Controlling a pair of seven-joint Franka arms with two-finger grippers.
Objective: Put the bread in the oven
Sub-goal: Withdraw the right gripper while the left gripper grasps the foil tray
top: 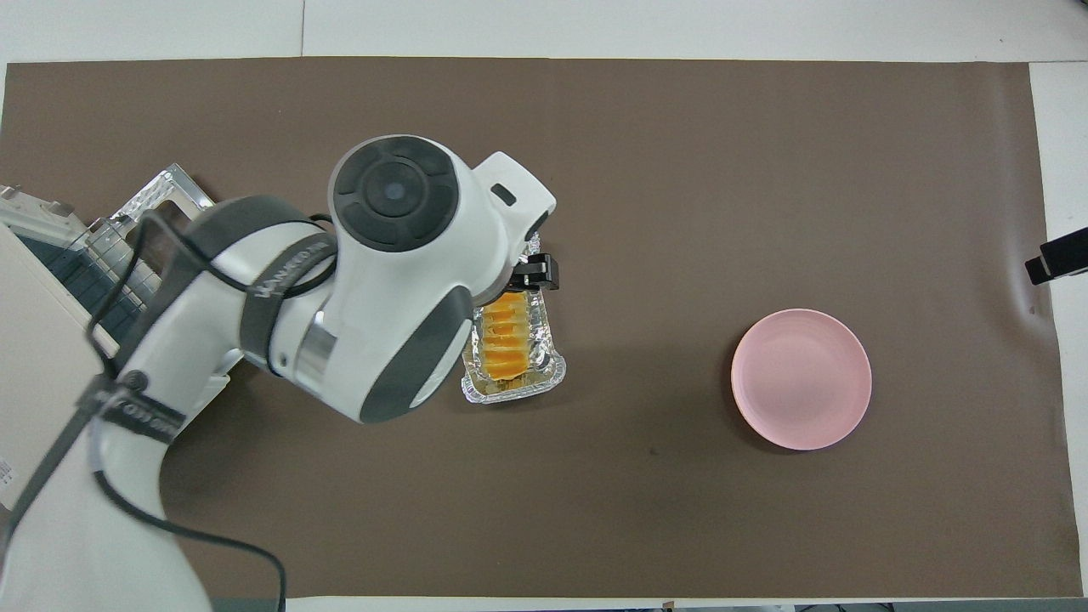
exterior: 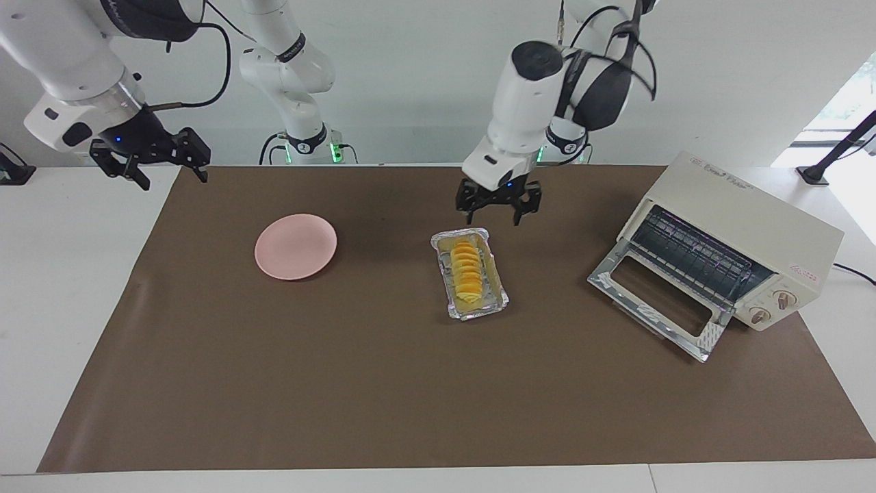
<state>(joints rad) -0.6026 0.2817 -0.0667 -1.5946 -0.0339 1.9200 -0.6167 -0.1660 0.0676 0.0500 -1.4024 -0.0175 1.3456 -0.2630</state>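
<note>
The left end effector (exterior: 498,203), fingers spread and empty, hung over the foil tray (exterior: 500,301) holding the bread (exterior: 465,268) on the brown-covered desk (exterior: 342,383). The oven (exterior: 742,233) stood toward the left arm's end, door dropped open. The right end effector (exterior: 152,156), also spread, waited raised at its own end, near the pink plate (exterior: 295,246).

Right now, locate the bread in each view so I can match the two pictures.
Facing view: the bread lies in the foil tray near the picture's middle, between the pink plate and the oven, below the left gripper.
Overhead view: the bread sits in the tray just left of centre, partly covered by the left arm.
Shared landmark: the pink plate.
</note>
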